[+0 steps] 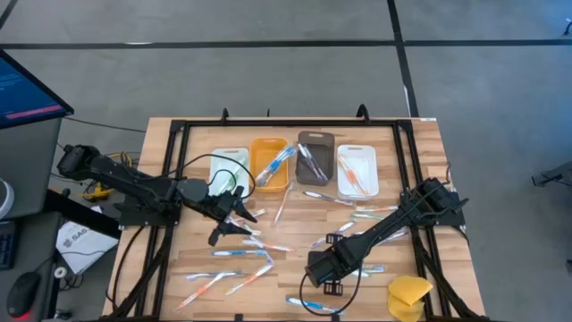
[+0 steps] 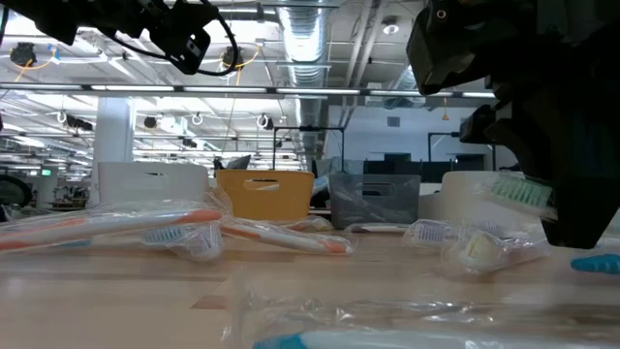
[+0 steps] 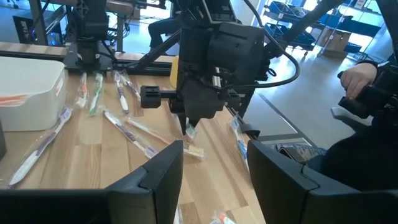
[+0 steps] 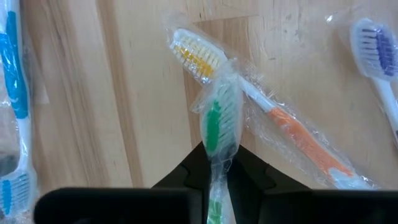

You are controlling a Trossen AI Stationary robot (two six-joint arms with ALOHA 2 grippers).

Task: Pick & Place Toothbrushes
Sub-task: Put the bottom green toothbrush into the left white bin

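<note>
1. A green toothbrush [image 4: 214, 127], sealed in clear wrap, is pinched between the right gripper [image 4: 216, 163] fingers; its long axis runs straight out from the jaws, with the bristle head leading.
2. Its head overlaps an orange toothbrush [image 4: 273, 112] that lies slantwise on the wooden table [image 4: 124, 93].
3. The right gripper [image 1: 326, 268] sits low at the table's front centre, the arm reaching in from the right rear.
4. The left gripper [image 1: 234, 220] hovers left of centre, fingers spread and empty, in front of the white bin [image 1: 228, 168].
</note>
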